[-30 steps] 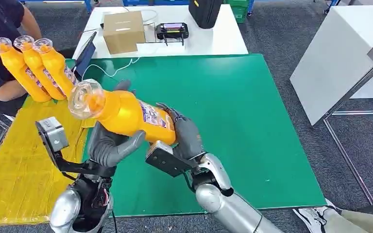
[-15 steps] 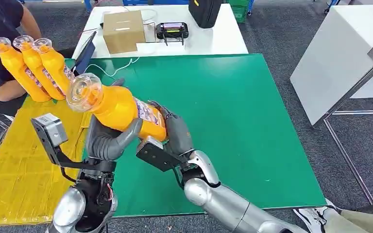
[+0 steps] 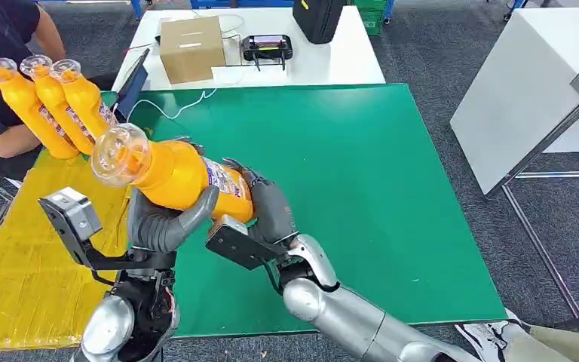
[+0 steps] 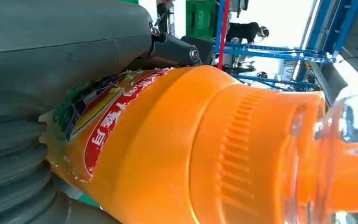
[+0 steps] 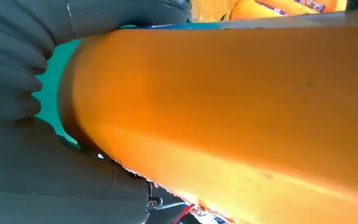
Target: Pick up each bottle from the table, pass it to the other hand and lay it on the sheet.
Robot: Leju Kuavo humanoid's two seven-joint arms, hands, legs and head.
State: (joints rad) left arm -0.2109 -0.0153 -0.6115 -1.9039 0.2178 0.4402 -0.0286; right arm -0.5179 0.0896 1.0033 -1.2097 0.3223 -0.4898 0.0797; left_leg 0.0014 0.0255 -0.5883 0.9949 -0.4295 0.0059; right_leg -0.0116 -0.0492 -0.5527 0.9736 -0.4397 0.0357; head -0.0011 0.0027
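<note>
An orange bottle (image 3: 173,170) with a clear cap is held in the air above the green table's left part, cap up and to the left. My left hand (image 3: 167,220) cups its upper body from below, thumb against the side. My right hand (image 3: 268,207) grips its base end. Up close, the left wrist view shows the bottle (image 4: 191,149) against my left hand (image 4: 37,93). In the right wrist view the bottle's body (image 5: 242,107) lies in my right hand (image 5: 32,154). Three more orange bottles (image 3: 54,105) stand side by side on the yellow sheet (image 3: 22,264) at the far left.
The green table (image 3: 377,188) stretches to the right. Behind it a white table (image 3: 332,60) carries a cardboard box (image 3: 191,47), a controller (image 3: 267,47) and a black bag. A person (image 3: 0,68) sits at the far left beside the sheet. A white table (image 3: 528,90) stands at the right.
Both hands have held the bottle nearly in place; only my right hand has shifted a little. My left hand stays under it throughout; the three bottles on the sheet have not moved.
</note>
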